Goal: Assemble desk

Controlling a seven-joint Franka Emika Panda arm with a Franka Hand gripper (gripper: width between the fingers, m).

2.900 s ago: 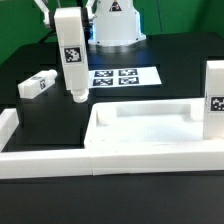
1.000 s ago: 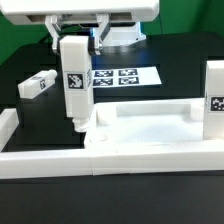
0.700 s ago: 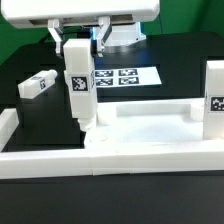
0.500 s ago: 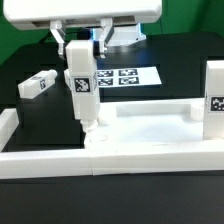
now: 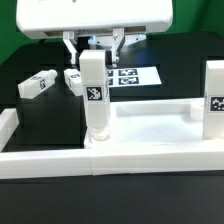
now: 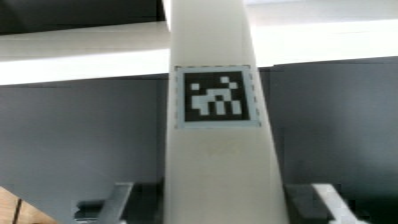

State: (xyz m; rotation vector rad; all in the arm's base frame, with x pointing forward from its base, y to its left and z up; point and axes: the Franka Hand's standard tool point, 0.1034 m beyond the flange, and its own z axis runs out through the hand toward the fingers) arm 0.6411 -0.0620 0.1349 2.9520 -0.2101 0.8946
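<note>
Leg point(image 5: 95, 95) upright at desk top point(image 5: 150, 125) corner
Gripper point(image 5: 93, 50) clamps it; two legs point(image 5: 38, 85) lie behind, marker board point(image 5: 135, 75) partly hidden.

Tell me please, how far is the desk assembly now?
Early stage. The leg at the right looks fastened. In hand: the gripper holds one leg upright at the desk top's corner nearest the exterior view's left. Left: two legs lie on the table.
</note>
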